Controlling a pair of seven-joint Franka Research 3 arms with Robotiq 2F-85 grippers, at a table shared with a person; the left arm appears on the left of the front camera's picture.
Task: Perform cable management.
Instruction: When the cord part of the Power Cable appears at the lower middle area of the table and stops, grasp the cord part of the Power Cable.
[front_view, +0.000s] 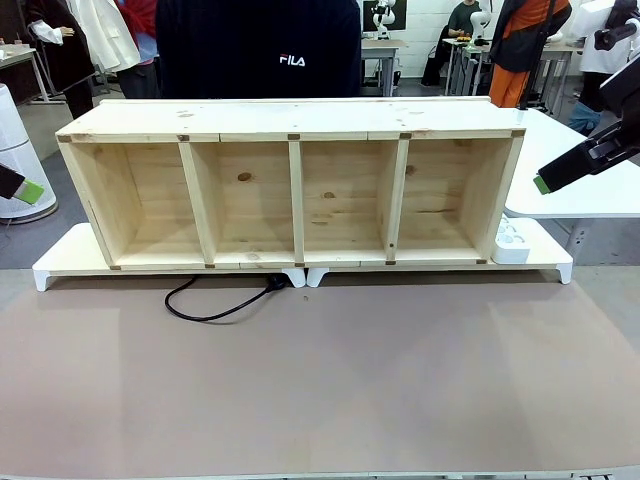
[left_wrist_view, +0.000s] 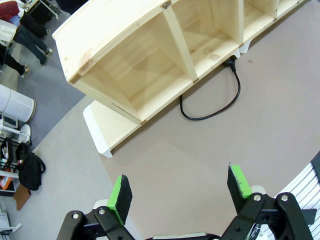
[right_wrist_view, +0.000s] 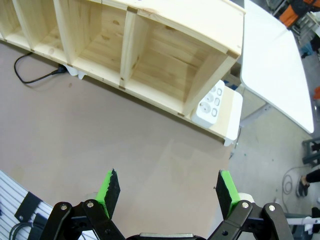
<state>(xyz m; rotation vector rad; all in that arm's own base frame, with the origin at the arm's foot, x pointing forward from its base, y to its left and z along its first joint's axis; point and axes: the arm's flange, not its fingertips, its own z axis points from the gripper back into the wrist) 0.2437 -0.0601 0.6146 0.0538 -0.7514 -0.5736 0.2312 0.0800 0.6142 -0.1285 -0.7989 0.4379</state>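
Observation:
The cable (front_view: 210, 308) is a thin black cord. It lies in a loop on the brown table in front of the wooden shelf (front_view: 290, 120), and its plug end (front_view: 279, 283) reaches the gap between the two white risers. The left wrist view shows the cable (left_wrist_view: 227, 102) curving out from under the shelf, far ahead of my open, empty left gripper (left_wrist_view: 180, 186). My right gripper (right_wrist_view: 167, 191) is also open and empty, high above the table, with the cable (right_wrist_view: 27, 79) far off at the upper left. In the front view both grippers hover at the table's sides, left (front_view: 25, 188) and right (front_view: 548, 180).
The four-compartment shelf stands on white risers (front_view: 60, 262). A white power strip (front_view: 510, 240) sits on the right riser beside the shelf's end (right_wrist_view: 212, 104). A person in a dark top (front_view: 260, 45) stands behind the shelf. A white table (front_view: 585, 170) is at the right.

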